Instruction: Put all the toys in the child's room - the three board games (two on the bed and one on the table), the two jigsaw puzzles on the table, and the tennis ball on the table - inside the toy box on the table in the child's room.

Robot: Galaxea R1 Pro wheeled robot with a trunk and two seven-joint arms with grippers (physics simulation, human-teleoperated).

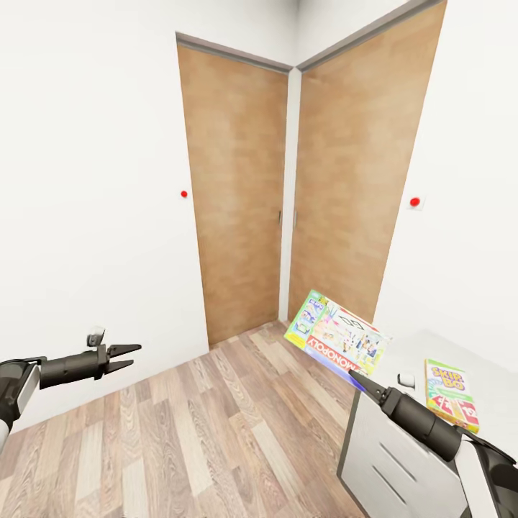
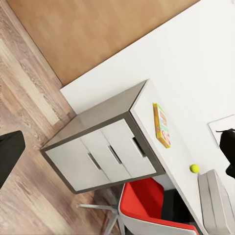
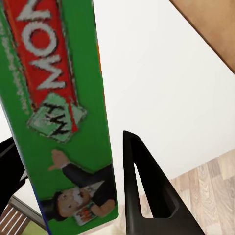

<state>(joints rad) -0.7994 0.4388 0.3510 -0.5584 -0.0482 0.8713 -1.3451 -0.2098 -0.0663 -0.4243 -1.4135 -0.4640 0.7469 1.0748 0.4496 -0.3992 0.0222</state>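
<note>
Head view: the right fingers (image 1: 357, 377) grasp the flat green Monopoly board-game box (image 1: 336, 334) edge-on in mid-air, near the pale grey bench (image 1: 496, 385) bearing the green-and-red Skip-Bo box (image 1: 450, 394), while the left fingers (image 1: 127, 357) hang released, well apart.

From the head camera we look forward and down at a room corner with 2 wooden doors (image 1: 234, 194), the plank floor (image 1: 216, 432) below and the pale surface (image 1: 460, 360) at lower right. Our left wrist camera looks from well back across the drawer cabinet (image 2: 105, 156). Both views share that cabinet and the SKIP-BO box (image 1: 450, 394) (image 2: 162, 125). Our right wrist camera sits very close, facing along its fingers (image 3: 147, 196) at the Monopoly box (image 3: 63, 112), also seen from the head.
</note>
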